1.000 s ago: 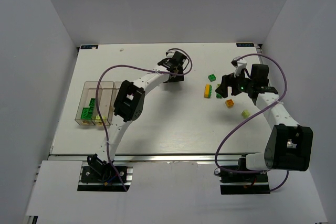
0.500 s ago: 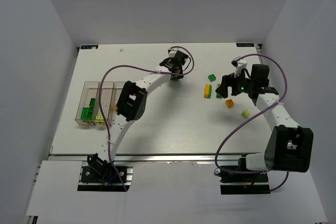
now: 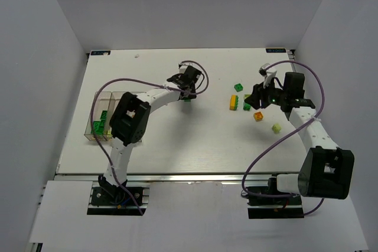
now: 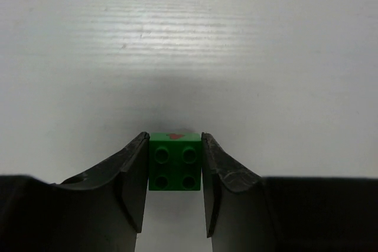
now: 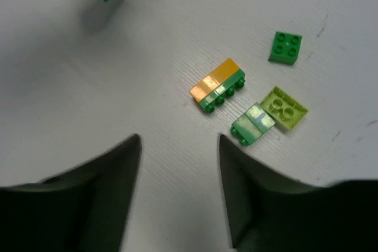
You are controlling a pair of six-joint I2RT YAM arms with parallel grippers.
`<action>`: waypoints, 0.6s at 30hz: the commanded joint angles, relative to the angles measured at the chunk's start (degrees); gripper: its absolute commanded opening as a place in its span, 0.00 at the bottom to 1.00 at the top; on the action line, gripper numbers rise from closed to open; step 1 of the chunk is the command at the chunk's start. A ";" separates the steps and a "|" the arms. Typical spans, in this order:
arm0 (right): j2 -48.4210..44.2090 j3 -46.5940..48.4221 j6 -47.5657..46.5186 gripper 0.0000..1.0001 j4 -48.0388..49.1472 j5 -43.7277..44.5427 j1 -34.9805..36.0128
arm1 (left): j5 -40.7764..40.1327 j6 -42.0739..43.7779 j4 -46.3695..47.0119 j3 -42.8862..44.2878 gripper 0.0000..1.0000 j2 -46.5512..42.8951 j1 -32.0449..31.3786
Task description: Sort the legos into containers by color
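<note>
Green two-by-two brick (image 4: pixel 174 161) sits clamped in the left gripper (image 3: pixel 186 90), the containers (image 3: pixel 101 102) well off at frame left; the right gripper (image 5: pixel 179 146) hangs fingers-apart above loose bricks (image 5: pixel 217 86).

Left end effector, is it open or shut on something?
Shut: the left end effector clamps a dark green brick, fingers against both sides.

The top camera looks down from high up, and each wrist camera looks close past its own fingers (image 4: pixel 130 187), the top and right wrist views both showing the bricks (image 5: pixel 221 87) just ahead of the right gripper (image 5: pixel 178 138).
</note>
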 commanded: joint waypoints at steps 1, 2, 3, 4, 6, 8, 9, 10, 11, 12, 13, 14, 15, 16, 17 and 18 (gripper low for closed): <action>-2.05 0.55 -3.97 0.46 -2.26 -7.16 0.68 | 2.05 0.01 5.09 -7.14 0.00 -13.38 -0.23; -1.96 0.64 -5.97 0.37 -3.57 -7.87 1.03 | 2.40 0.28 5.45 -9.10 0.00 -17.93 -0.23; -1.88 0.73 -6.78 0.29 -4.11 -8.05 1.38 | 2.31 0.28 5.54 -10.94 0.00 -20.23 -0.14; -1.70 0.99 -7.57 0.15 -4.72 -7.88 3.39 | 2.05 0.54 5.62 -14.53 0.00 -22.35 -0.05; -1.35 1.52 -8.72 0.05 -5.96 -7.52 4.55 | 1.53 0.54 5.45 -17.98 0.00 -28.68 0.47; -0.91 2.13 -8.55 0.01 -6.13 -7.26 6.13 | 1.00 0.02 5.01 -23.23 0.00 -32.89 1.53; -0.65 2.31 -8.11 0.01 -5.96 -7.00 6.66 | 0.91 -0.42 4.92 -25.09 0.00 -36.74 3.36; -0.38 2.57 -7.84 0.01 -5.87 -6.73 7.70 | 1.60 -1.64 4.57 -26.94 0.00 -38.78 4.60; -0.29 2.66 -7.41 0.01 -5.70 -6.64 8.24 | 2.22 -2.09 4.48 -30.61 0.00 -40.63 6.17; -0.21 2.75 -6.88 0.02 -5.43 -6.30 9.29 | 2.75 -2.44 4.31 -32.30 0.00 -44.30 9.58; 0.14 2.92 -6.61 0.02 -5.43 -6.12 9.73 | 3.36 -2.79 4.39 -34.06 0.00 -46.08 11.44; 0.32 3.10 -6.44 0.02 -5.43 -5.59 10.35 | 4.32 -2.80 4.39 -36.95 0.00 -47.84 14.94; 0.41 3.19 -6.26 0.03 -5.34 -5.42 11.22 | 4.51 -2.45 4.31 -38.02 0.00 -49.42 16.63; 0.76 3.28 -6.00 0.03 -5.34 -5.15 11.67 | 4.60 -1.49 3.78 -38.90 0.00 -51.96 18.04; 0.85 3.45 -5.82 0.03 -5.34 -4.89 12.02 | 4.69 -0.78 3.43 -39.52 0.00 -52.94 19.45; 1.02 3.63 -5.64 0.03 -5.34 -4.62 12.63 | 4.95 -0.08 2.91 -40.40 0.00 -53.82 22.33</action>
